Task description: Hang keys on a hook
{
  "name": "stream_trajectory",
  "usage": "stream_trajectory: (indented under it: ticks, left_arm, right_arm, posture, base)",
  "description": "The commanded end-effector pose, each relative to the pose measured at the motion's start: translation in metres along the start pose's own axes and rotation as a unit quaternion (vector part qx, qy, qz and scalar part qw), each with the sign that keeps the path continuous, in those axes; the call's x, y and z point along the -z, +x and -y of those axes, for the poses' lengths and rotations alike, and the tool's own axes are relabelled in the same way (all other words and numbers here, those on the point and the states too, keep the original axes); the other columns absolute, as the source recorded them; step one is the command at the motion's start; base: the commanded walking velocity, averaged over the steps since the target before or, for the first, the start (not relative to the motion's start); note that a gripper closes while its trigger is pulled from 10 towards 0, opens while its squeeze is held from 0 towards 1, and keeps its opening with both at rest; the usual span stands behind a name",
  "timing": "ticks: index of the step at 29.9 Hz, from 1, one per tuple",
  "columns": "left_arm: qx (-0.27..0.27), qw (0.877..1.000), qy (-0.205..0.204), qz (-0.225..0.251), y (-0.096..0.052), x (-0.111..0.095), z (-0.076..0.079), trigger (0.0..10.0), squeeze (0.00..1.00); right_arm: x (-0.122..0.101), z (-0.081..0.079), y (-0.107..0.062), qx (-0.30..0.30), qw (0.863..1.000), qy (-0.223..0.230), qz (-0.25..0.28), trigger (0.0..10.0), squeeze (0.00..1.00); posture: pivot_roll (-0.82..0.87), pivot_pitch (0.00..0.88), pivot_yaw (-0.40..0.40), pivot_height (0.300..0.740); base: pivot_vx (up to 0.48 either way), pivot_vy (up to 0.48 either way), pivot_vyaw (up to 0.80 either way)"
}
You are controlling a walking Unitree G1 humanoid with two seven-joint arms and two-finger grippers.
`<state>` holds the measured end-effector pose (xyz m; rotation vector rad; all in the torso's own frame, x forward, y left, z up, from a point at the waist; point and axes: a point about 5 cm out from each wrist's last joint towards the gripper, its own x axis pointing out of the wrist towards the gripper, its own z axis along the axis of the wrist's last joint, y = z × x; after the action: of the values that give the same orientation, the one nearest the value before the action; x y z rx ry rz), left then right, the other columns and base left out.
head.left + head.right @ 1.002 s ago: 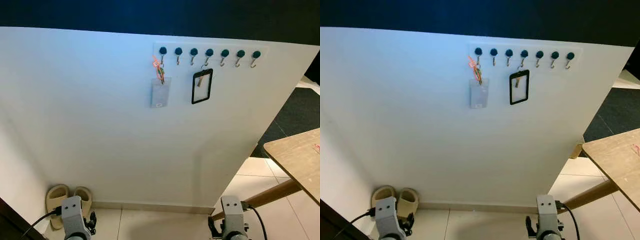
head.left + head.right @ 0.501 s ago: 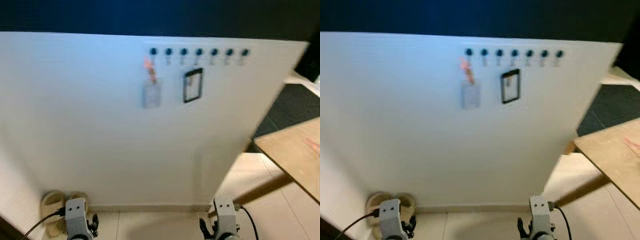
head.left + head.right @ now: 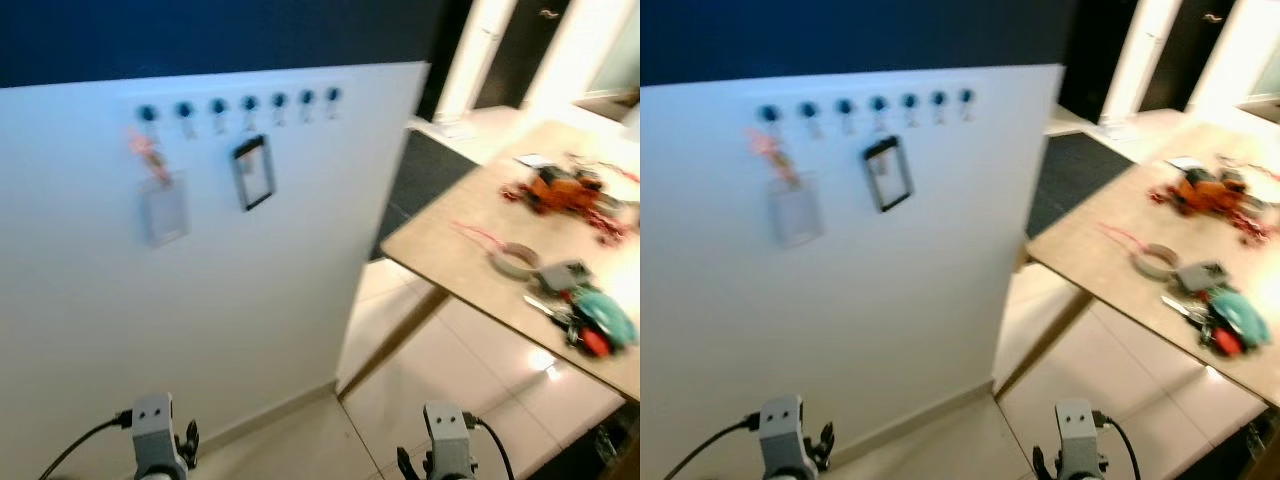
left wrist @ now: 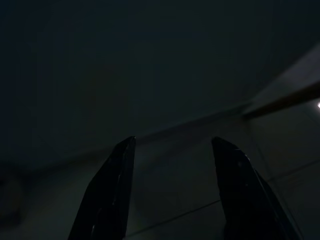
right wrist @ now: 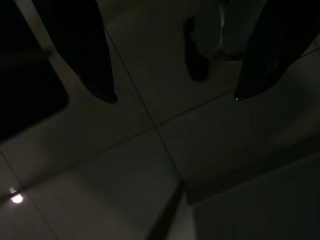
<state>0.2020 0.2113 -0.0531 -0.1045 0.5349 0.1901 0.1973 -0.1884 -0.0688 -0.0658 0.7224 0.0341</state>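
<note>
White board stands upright on the left of the head views, w/ a row of dark-knobbed hooks near its top edge. All a bit blurred. A clear badge sleeve on an orange strap hangs from the leftmost hook; a black-framed card holder hangs a few hooks further right. Other hooks look bare.

To the right, a light wooden desk runs off toward the right edge, well apart from the hooks. On it: an orange clump w/ red bits at the far end, a roll of tape nearer the middle, and just beside that a grey item, then a bunch w/ teal and red parts at the near edge, prob. the keys, metal bits sticking out toward the tape. Too blurred to be sure.

Pale tiled floor under the desk, dark mat beyond the board's right edge.

Both arms hang low, wrists at the bottom of the head views. Left pincer: fingers spread apart, nothing between them, dim floor below. Right pincer: fingers also spread wide, empty, over dark tiles.
</note>
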Motion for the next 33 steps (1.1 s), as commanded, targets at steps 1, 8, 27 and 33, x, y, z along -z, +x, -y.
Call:
stream_trajectory:
  ticks: [1,8,27,33]
  left_arm:
    - [0.001,1.000,-0.005,-0.010,-0.0027,0.0068,0.0022,10.0,0.00]
    - [0.005,1.000,-0.001,-0.006,-0.0032,0.0071,0.0040,10.0,0.00]
    - [0.014,1.000,0.002,0.005,-0.0038,0.0065,0.0089,10.0,0.00]
    - [0.012,1.000,-0.001,0.006,-0.0042,0.0069,0.0088,10.0,0.00]
  right_arm:
    - [0.0039,-0.0008,-0.0012,-0.004,1.000,-0.007,-0.006,10.0,0.00]
    - [0.0043,-0.0027,-0.0012,-0.014,1.000,-0.025,-0.009,10.0,0.00]
    - [0.0033,-0.0047,-0.0002,-0.022,0.999,-0.046,-0.013,10.0,0.00]
    - [0.0037,-0.0049,-0.0003,-0.023,0.998,-0.049,-0.014,10.0,0.00]
  posture:
    - [0.03,0.044,-0.021,0.740]
    - [0.03,0.049,-0.034,0.740]
    - [0.03,0.054,-0.039,0.740]
    - [0.03,0.054,-0.040,0.740]
  base:
    - [0.000,0.000,-0.80]
    - [0.000,0.000,-0.80]
    - [0.000,0.000,-0.80]
    - [0.000,0.000,-0.80]
